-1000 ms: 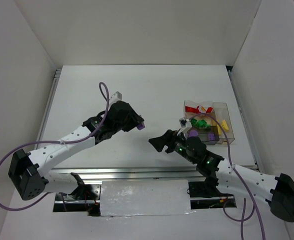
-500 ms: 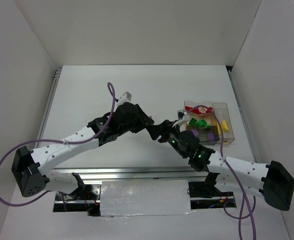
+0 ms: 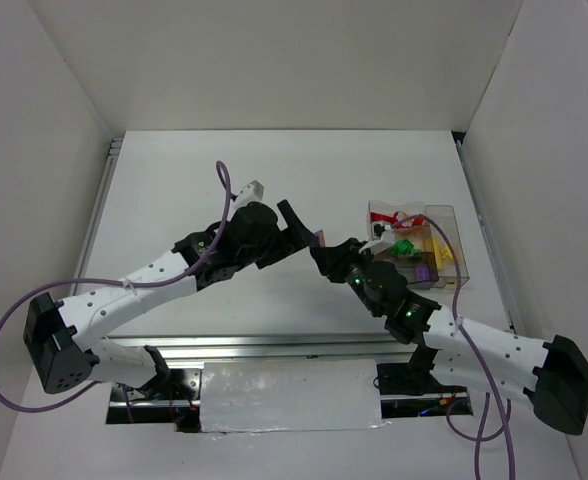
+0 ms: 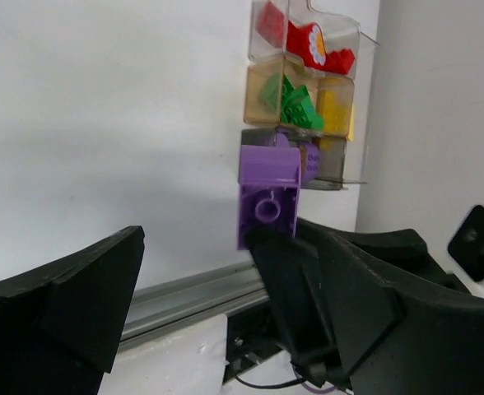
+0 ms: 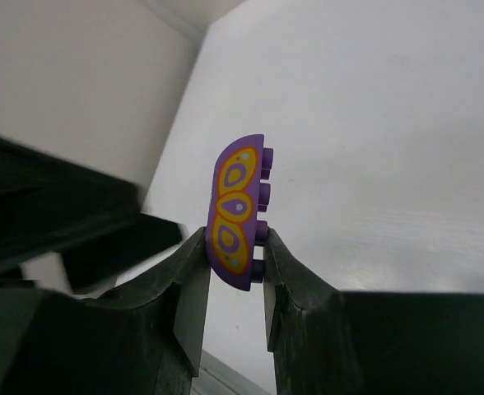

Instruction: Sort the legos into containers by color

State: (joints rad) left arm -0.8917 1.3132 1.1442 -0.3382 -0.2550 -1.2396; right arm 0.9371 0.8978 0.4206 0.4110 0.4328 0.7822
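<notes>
A purple rounded lego with a yellow pattern stands on edge, and my right gripper is shut on its lower end. In the top view this purple lego hangs above the table's middle between both grippers. My left gripper is open around it, fingers spread wide and not touching it. The same lego shows from its underside in the left wrist view. The clear containers stand to the right, holding red legos, green legos, yellow legos and purple legos.
A metal rail runs along the table's near edge and another rail along its left side. White walls close in the table on three sides. A purple cable loops above the left arm.
The two arms came together over the table's middle. My left gripper opened off the purple lego and my right gripper closed on it.
</notes>
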